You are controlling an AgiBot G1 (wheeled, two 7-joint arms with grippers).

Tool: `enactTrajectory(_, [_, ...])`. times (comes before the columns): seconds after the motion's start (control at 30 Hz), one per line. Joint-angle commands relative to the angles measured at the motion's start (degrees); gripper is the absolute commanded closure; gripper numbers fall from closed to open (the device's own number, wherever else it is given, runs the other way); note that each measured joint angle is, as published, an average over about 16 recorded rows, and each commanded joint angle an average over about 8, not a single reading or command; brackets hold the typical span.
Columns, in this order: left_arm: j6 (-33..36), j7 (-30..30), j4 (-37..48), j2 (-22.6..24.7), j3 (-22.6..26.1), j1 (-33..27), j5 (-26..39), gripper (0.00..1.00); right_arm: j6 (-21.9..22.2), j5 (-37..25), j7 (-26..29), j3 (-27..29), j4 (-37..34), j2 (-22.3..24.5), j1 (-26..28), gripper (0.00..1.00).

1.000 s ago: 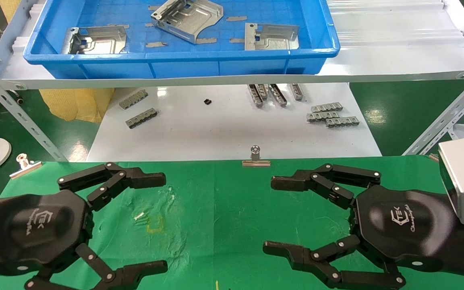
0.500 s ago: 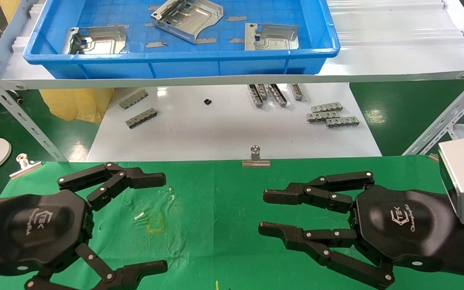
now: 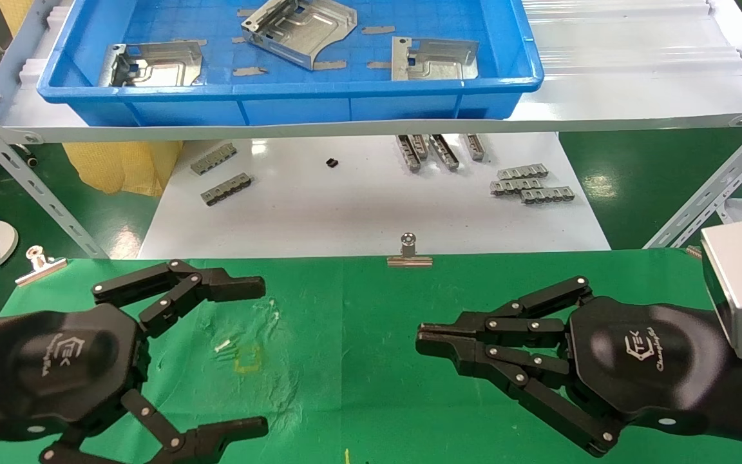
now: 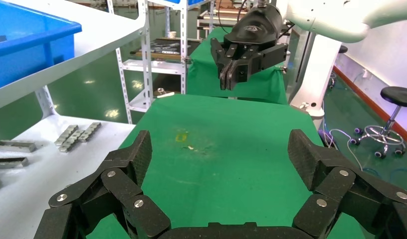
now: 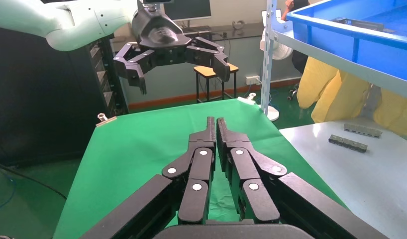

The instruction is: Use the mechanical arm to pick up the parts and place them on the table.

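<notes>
Head view: three shiny stamped metal parts [image 3: 296,30] lie in the blue plastic tray [image 3: 294,103] on the shelf, well apart from the wrinkled green desk [image 3: 345,322]. Above the desk, the right end effector [image 3: 424,338] has its black jointed fingers pressed together.

Left wrist view: the left end effector [image 4: 219,157] is spread wide, empty.

Right wrist view: the right end effector [image 5: 215,122] holds nothing between its tips.
</notes>
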Motion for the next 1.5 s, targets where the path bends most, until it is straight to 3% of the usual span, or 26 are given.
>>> enactTrajectory(0.03, [-0.24,0.11,-0.11,-0.13,-0.11,-0.14,0.17,0.00,0.00,0.00,0.00,0.00,0.00,0.00,0.00,1.00])
enactTrajectory(0.3, [-9.60,-4.86,4.58,5.29,2.72,-15.98,10.77,0.00,0.00,0.00,0.00,-0.01,-0.01,0.00,0.00,1.00])
enactTrajectory(0.6, [-15.21,-6.54,30.65,20.66,11.32,-38.66,26.42,0.00,0.00,0.00,-0.01,-0.01,-0.01,0.00,0.01,0.98])
enactTrajectory(0.63, [-15.97,-6.41,34.11,22.46,12.21,-40.71,27.97,0.00,0.00,0.00,-0.01,-0.01,-0.01,0.00,0.01,0.93])
enactTrajectory(0.87, [-28.10,-5.94,55.63,34.26,17.09,-51.14,37.28,0.02,0.00,0.01,-0.01,-0.01,-0.01,0.00,0.01,0.07])
enactTrajectory(0.9, [-30.66,-5.83,57.98,35.73,17.50,-52.00,38.21,0.10,0.00,0.01,-0.01,-0.02,-0.01,0.00,0.01,0.00])
enactTrajectory(1.03, [-39.03,-5.43,64.70,39.99,18.49,-54.04,40.49,0.60,0.00,0.01,-0.01,-0.02,-0.01,0.00,0.01,0.00])
enactTrajectory(1.13, [-41.68,-5.55,67.32,41.44,18.94,-54.66,41.15,0.95,0.00,0.01,-0.01,-0.02,-0.01,0.00,0.01,0.00])
enactTrajectory(1.17, [-42.02,-5.64,67.83,41.66,19.07,-54.75,41.28,1.00,0.00,0.01,-0.01,-0.02,-0.01,0.00,0.01,0.00])
enactTrajectory(1.5, [-41.60,-6.37,68.75,41.96,20.52,-54.63,42.31,1.00,0.00,0.01,-0.01,-0.02,-0.01,0.01,0.01,0.00])
